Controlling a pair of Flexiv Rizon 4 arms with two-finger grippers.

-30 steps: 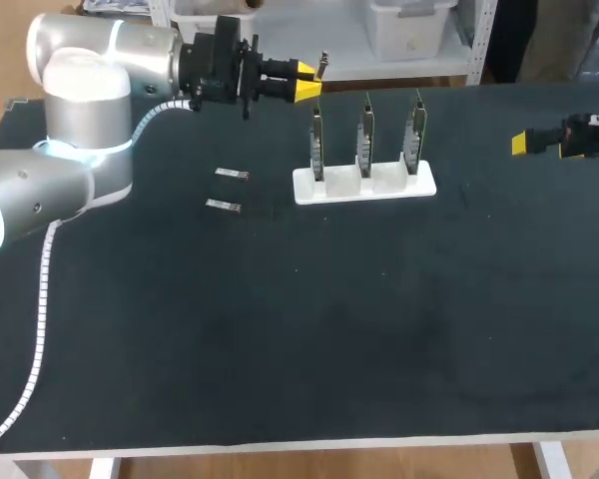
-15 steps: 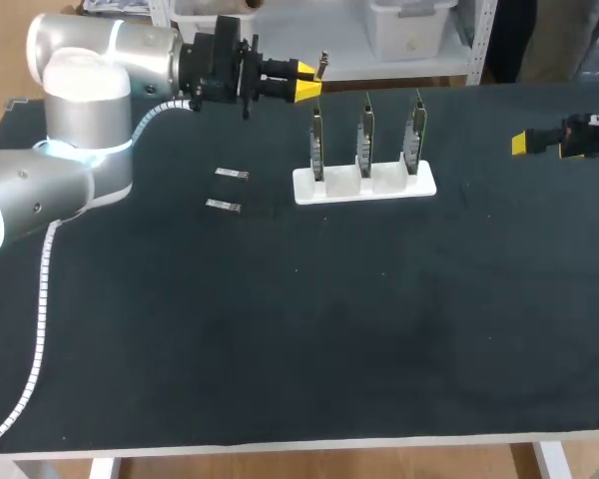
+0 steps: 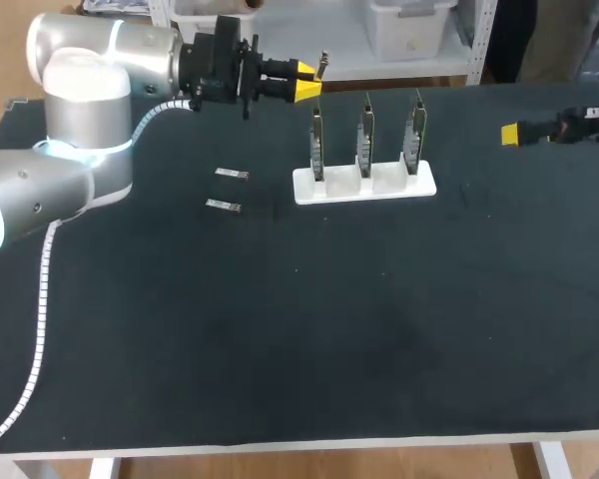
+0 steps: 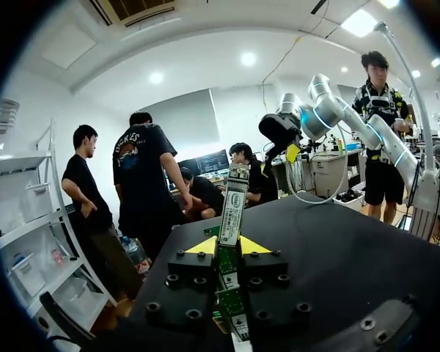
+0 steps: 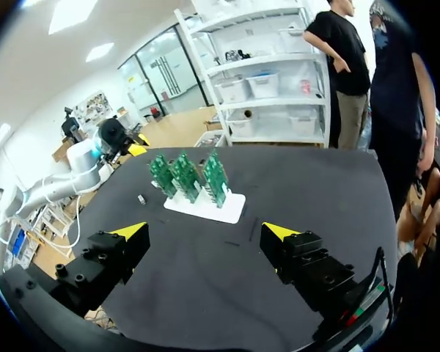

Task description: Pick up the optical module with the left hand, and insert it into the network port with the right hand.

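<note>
Left pincer (image 3: 306,84) pinches module (image 3: 322,66), upper left; right pincer (image 3: 511,134) spread, right edge. Board rack (image 3: 364,185) between, two loose modules (image 3: 232,175) nearby.

The table (image 3: 329,329) is matt black — cloth-like. The stand (image 3: 364,186) looks smooth white plastic; the optical module (image 4: 233,205) — bright metal.

Three circuit boards (image 3: 365,135), one white stand (image 3: 364,186), three optical modules (image 3: 232,175).
</note>
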